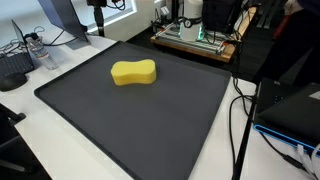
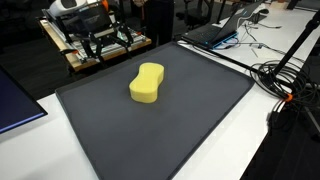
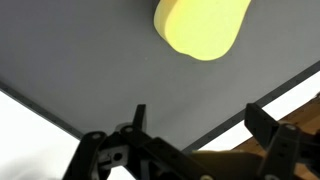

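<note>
the gripper hangs open, the yellow sponge cut off at the wrist view's top.

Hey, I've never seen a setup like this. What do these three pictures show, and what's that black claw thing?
It is a robot arm working at a table. Two pictures come from cameras standing around the table; both show a yellow sponge lying on a dark grey mat. The third comes from a camera on the robot's wrist: the black prongs at its bottom edge are the gripper, the grasping part. It is open and holds nothing; the sponge lies ahead, untouched.
</note>
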Robot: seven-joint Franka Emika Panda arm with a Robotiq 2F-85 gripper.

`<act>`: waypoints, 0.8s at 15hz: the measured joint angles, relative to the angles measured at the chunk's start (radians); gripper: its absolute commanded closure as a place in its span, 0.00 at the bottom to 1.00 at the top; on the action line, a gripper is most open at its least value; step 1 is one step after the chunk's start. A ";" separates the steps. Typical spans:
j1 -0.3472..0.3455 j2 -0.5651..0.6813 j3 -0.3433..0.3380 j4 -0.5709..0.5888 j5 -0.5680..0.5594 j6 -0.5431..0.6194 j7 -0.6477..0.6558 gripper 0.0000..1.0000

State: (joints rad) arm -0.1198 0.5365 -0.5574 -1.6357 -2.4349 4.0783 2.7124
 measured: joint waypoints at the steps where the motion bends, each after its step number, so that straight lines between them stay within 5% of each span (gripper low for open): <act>1: 0.002 0.025 -0.005 0.046 -0.004 0.043 0.000 0.00; 7: 0.016 0.197 0.013 0.238 -0.033 0.136 0.000 0.00; 12: 0.112 0.306 -0.049 0.304 -0.054 0.133 0.000 0.00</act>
State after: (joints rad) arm -0.0076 0.8429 -0.6064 -1.3314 -2.4891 4.2115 2.7123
